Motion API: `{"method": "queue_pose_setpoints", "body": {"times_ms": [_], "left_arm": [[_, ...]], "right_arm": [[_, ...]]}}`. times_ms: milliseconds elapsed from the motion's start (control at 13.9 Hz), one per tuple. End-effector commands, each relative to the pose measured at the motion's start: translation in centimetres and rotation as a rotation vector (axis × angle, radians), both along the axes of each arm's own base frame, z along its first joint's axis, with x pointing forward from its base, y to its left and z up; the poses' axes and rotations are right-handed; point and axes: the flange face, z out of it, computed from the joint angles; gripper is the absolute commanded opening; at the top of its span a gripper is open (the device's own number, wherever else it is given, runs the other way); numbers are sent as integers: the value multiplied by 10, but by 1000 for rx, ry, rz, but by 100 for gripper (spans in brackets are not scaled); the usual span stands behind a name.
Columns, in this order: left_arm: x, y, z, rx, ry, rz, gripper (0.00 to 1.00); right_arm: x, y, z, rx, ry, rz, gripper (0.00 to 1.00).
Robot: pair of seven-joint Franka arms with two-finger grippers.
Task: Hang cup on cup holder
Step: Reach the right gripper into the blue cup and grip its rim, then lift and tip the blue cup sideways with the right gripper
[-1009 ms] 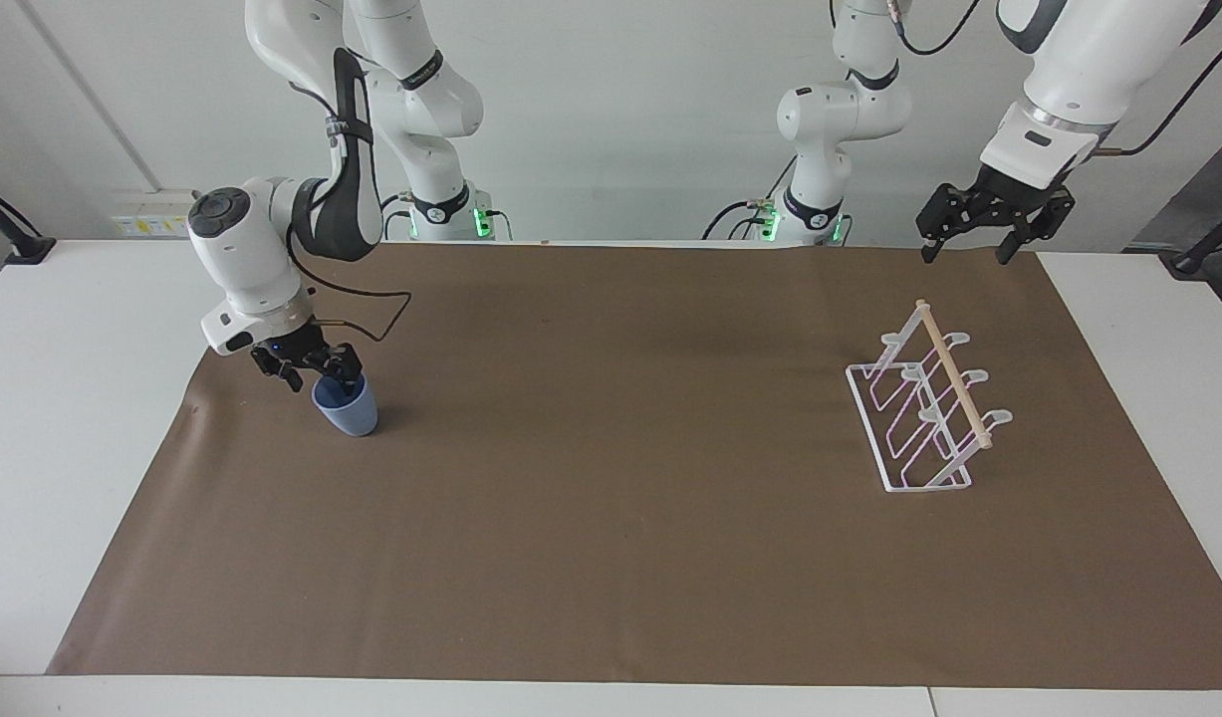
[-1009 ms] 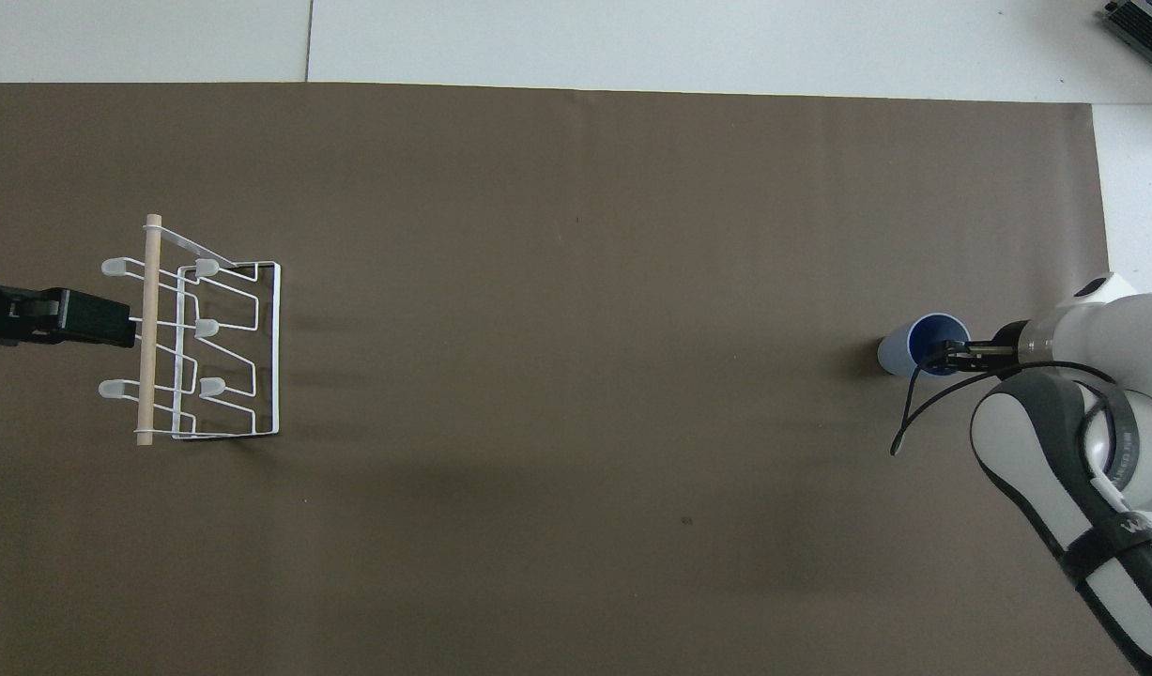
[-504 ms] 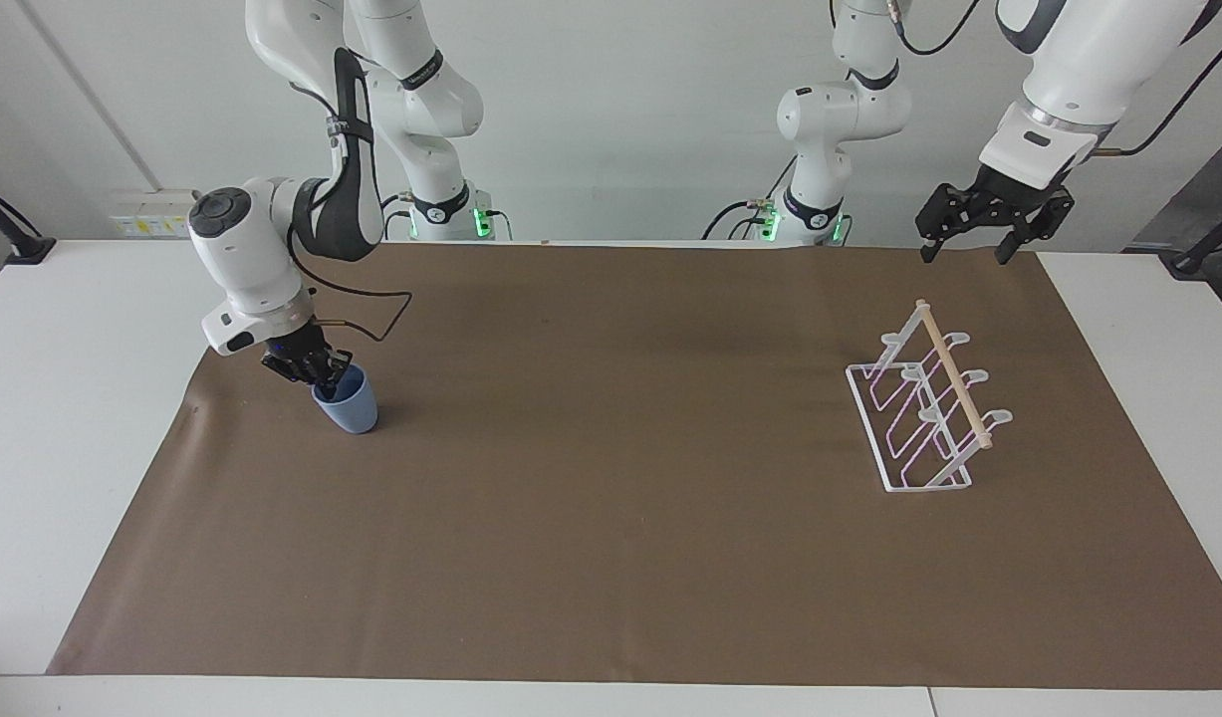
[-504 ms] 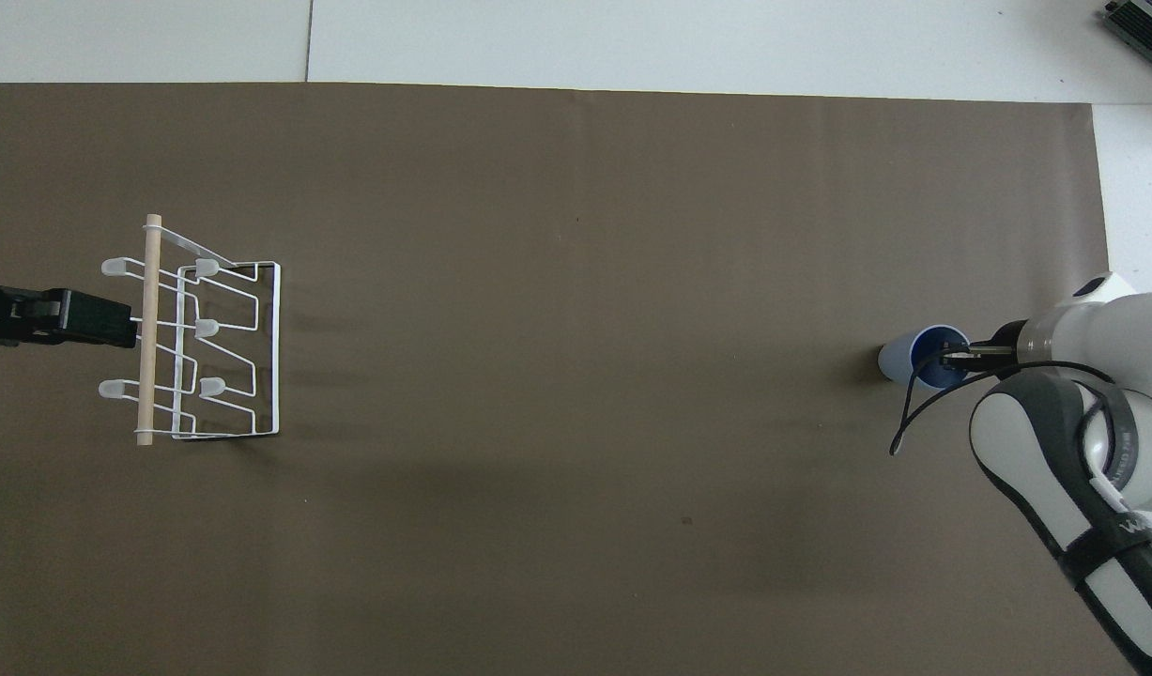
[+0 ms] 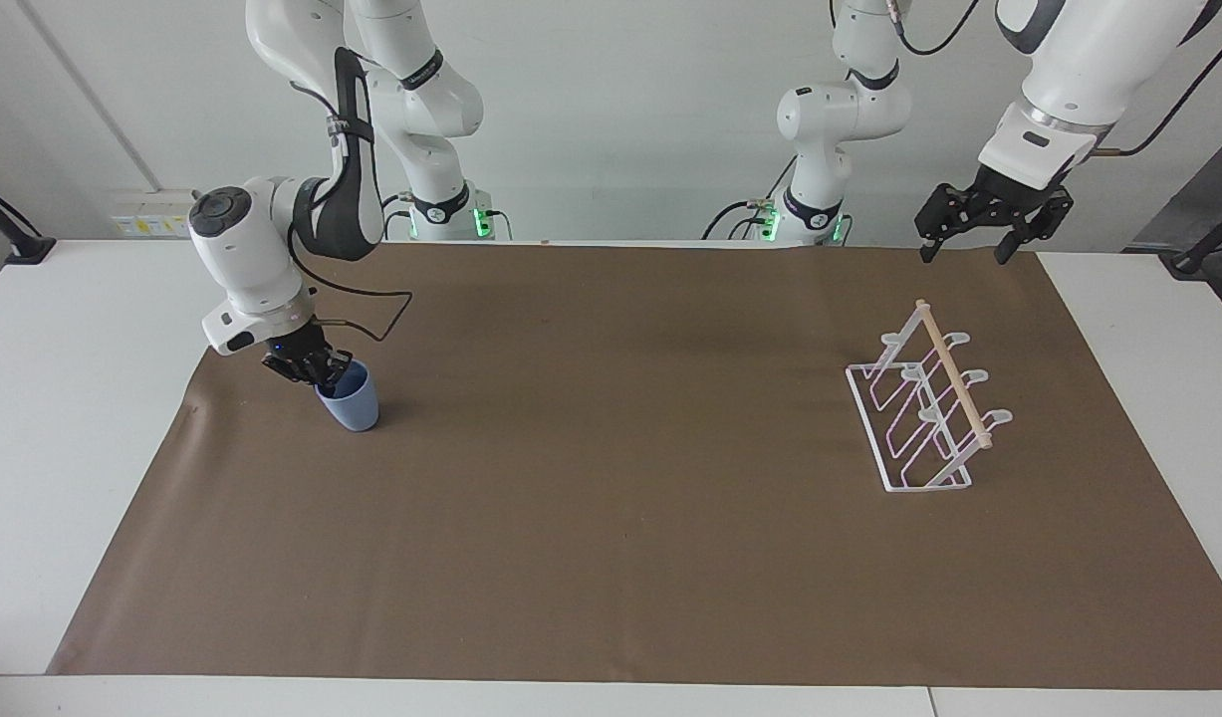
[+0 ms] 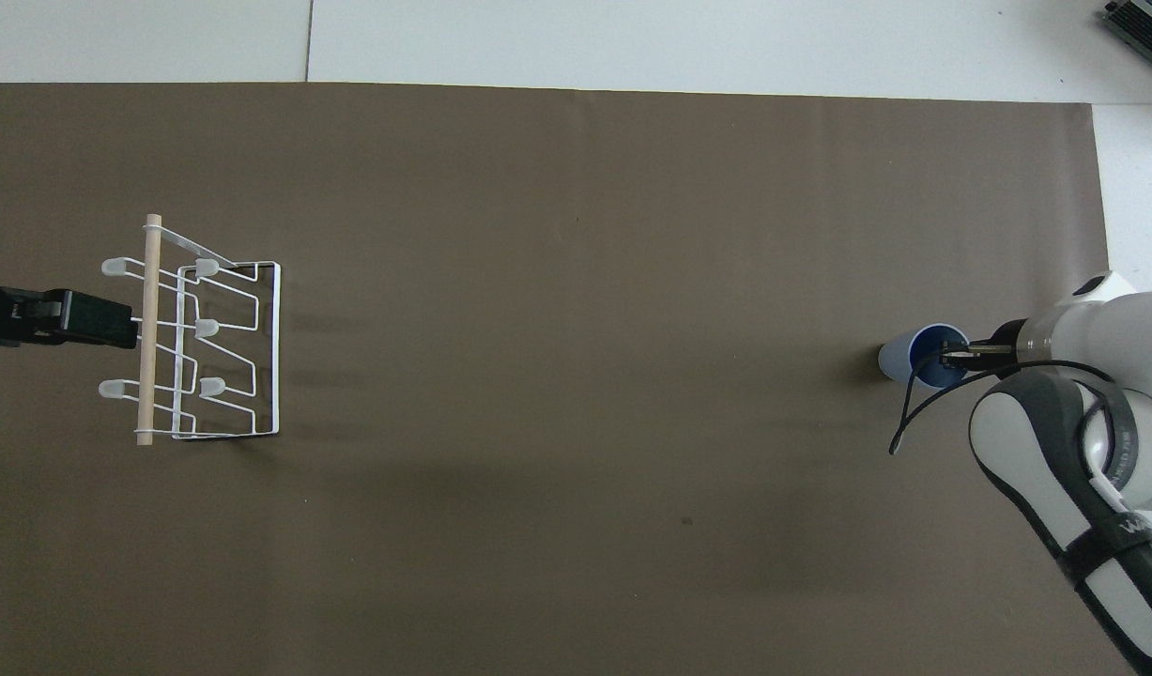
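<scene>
The light-blue cup [image 5: 352, 406] is on the brown mat toward the right arm's end of the table, upright, rim up. My right gripper [image 5: 332, 375] is shut on the cup's rim, one finger inside and one outside; the overhead view shows the cup [image 6: 899, 357] and the right gripper [image 6: 956, 355] the same way. The white wire cup holder [image 5: 919, 418] with its wooden dowel stands at the left arm's end, empty; it shows in the overhead view too [image 6: 221, 349]. My left gripper [image 5: 965, 251] is open and waits in the air beside the holder [image 6: 92, 319].
The brown mat [image 5: 611, 518] covers most of the white table [image 5: 63, 418]. The right arm's black cable [image 5: 371, 309] loops just above the mat near the cup.
My right gripper has closed on the cup's rim and the cup has shifted slightly toward the robots. The left gripper has barely moved.
</scene>
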Motion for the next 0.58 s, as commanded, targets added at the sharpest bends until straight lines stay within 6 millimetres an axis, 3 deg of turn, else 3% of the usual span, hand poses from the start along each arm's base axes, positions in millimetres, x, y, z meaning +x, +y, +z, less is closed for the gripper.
{"method": "queue_pose_setpoints", "body": {"times_ms": [0,360,504], "left_arm": [[-6,3,0,-6,9,8,100],[-7,13,-1,-4,24,25,100],[-8,13,-1,-4,24,25,100]], "right_arm": [[7,0,9,4,-15,15,0],[31,2,38,-1,32,39,0],[39,6,62,-1,45,49,0]]}}
